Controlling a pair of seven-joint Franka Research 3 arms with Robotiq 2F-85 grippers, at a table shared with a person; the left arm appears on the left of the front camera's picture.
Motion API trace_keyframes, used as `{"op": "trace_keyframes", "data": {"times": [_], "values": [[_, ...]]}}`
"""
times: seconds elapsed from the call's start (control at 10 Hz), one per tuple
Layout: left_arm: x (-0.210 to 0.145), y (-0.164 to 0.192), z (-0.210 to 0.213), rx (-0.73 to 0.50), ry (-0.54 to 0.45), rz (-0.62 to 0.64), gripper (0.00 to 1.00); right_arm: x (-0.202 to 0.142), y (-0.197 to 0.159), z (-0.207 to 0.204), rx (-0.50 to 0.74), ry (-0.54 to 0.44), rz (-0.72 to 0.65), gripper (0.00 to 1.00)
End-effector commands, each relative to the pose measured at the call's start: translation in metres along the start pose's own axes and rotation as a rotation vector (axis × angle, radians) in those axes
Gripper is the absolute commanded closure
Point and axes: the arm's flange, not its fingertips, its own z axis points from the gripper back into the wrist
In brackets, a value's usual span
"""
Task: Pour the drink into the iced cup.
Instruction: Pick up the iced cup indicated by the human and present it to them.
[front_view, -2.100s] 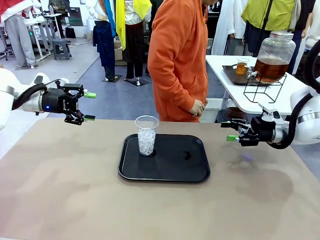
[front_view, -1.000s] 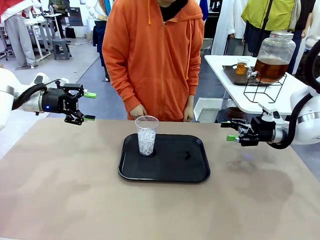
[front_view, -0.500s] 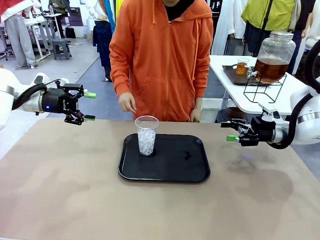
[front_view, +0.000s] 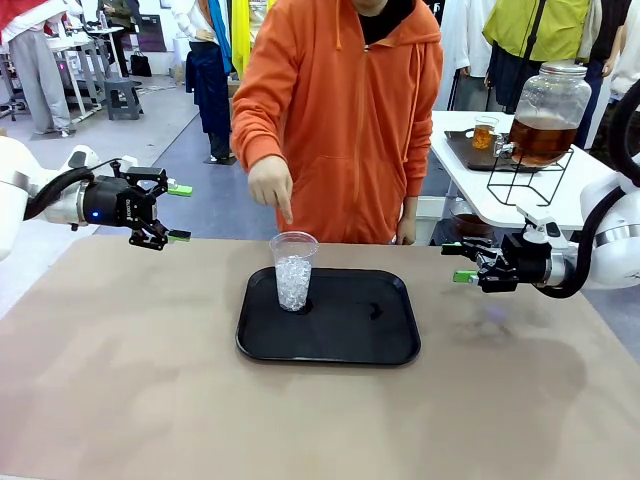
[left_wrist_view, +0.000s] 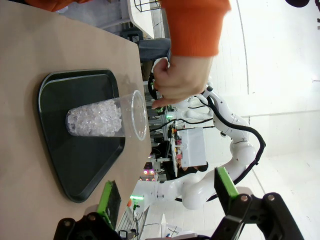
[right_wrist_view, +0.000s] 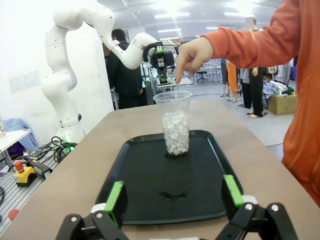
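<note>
on black tray (front_view: 345, 338), clear tapered iced cup (front_view: 293, 272)

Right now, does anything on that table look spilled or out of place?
A small wet-looking smear lies on the black tray, beside the upright iced cup, perhaps a spill. Oddly, the amber drink sits in a jar on the side table behind, not on this table. A person's hand points down at the cup.

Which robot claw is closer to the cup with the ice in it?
The left one, probably. The left gripper hangs open left of the iced cup, on the side of the tray where the cup stands. The right gripper hangs open past the tray's right edge.
</note>
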Motion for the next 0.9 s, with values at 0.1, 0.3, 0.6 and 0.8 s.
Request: {"op": "trace_keyframes", "data": {"times": [0.1,0.3,0.6,0.8], "values": [[-0.0006,-0.0017,0.0007,0.006,0.002,0.007,0.0,0.0027,-0.0009,-0.0006,-0.001,-0.005,0.006,0.0],[-0.0006,-0.0017,0.0007,0.006,0.002,0.007,0.0,0.0027,-0.0009,-0.0006,-0.001,-0.005,0.006,0.0],[-0.0006,-0.0017,0.0007,0.006,0.002,0.007,0.0,0.0027,-0.0009,-0.0006,-0.001,-0.005,0.006,0.0],[-0.0006,-0.0017,0.0007,0.006,0.002,0.007,0.0,0.0027,-0.0009,-0.0006,-0.001,-0.005,0.006,0.0]]}}
